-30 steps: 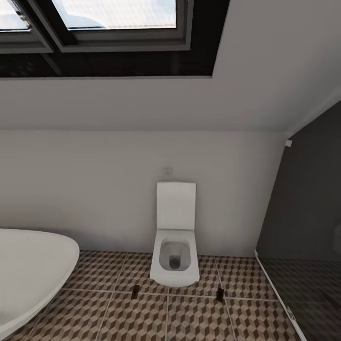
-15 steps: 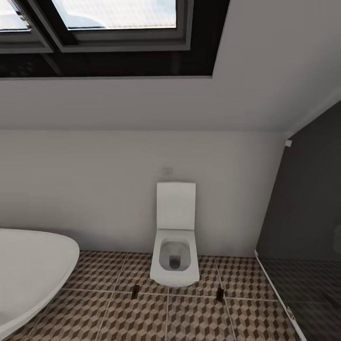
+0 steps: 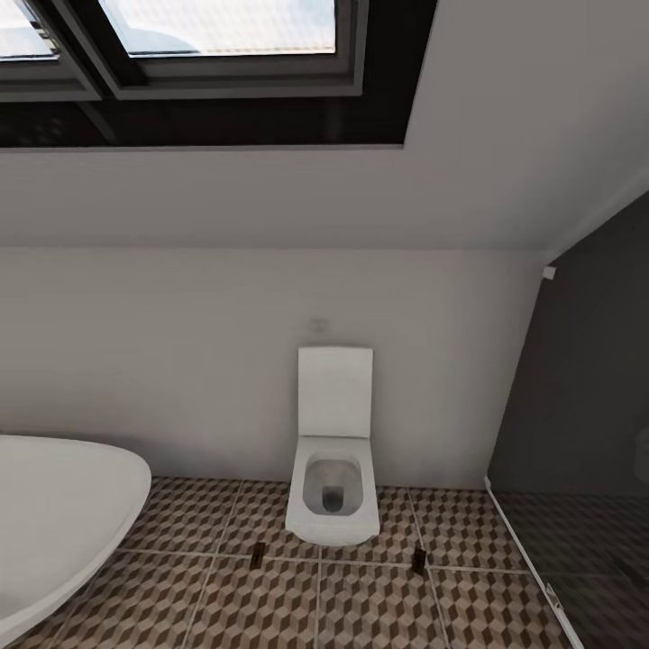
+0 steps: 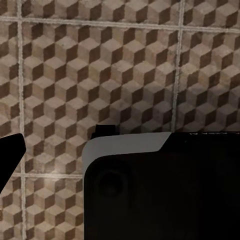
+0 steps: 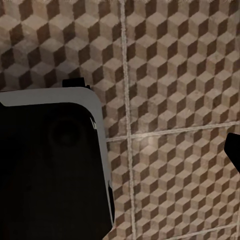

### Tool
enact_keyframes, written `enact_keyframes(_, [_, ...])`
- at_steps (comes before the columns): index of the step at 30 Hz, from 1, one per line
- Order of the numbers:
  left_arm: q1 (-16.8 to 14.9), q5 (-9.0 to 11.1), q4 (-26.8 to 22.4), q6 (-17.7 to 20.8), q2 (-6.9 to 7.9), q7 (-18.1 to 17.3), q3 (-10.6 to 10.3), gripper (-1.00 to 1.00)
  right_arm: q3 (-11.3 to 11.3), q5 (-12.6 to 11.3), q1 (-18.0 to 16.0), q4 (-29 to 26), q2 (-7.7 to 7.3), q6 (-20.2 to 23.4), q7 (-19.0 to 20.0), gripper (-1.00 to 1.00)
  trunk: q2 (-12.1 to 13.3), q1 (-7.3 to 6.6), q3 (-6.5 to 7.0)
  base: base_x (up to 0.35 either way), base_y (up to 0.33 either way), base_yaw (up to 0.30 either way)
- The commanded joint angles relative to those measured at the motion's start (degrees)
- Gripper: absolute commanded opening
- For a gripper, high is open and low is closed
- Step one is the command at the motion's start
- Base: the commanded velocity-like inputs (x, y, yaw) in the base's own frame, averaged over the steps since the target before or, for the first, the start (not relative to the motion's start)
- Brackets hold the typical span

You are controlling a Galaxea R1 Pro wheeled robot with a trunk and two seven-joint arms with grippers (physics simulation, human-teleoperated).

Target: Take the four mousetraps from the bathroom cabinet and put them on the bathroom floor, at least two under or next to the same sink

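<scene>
Head view looks at a white wall-hung toilet (image 3: 332,478) with its lid raised, set against a pale wall under a sloped ceiling and a dark-framed skylight (image 3: 216,45). The bathroom floor (image 3: 379,604), tiled in a brown, beige and white cube pattern with pale grout, runs along the foot of that wall. Two small dark items rest on the tiles, one just beside the toilet's near left corner (image 3: 258,553) and one just beside its near right corner (image 3: 419,560); they are too small to tell what they are. The rim of a white oval bathtub (image 3: 63,514) reaches in over the floor's left edge, and a dark glass panel (image 3: 577,433) stands along its right edge. In each wrist view the same tiles lie beneath a dark, pale-edged robot body, and a black tip pokes in at one frame edge. Whether the left or right pincer is open, or holds anything, I cannot tell. Cabinet and sink are out of frame.
</scene>
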Motion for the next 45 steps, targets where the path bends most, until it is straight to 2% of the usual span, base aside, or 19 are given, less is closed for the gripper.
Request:
enact_keyframes(1, [-0.03,0.58,-0.01,-0.13,0.03,-0.10,-0.54,1.00,-0.48,0.41,-0.08,0.16,-0.01,-0.40,-0.12,1.00,-0.05,0.00,-0.08,0.000,0.000,0.000])
enact_keyframes(45, [-0.03,0.48,-0.16,-0.12,0.37,0.07,-0.62,1.00,-0.45,0.58,-0.08,0.02,-0.04,-0.52,-0.13,1.00,-0.05,0.00,-0.08,0.000,0.000,0.000])
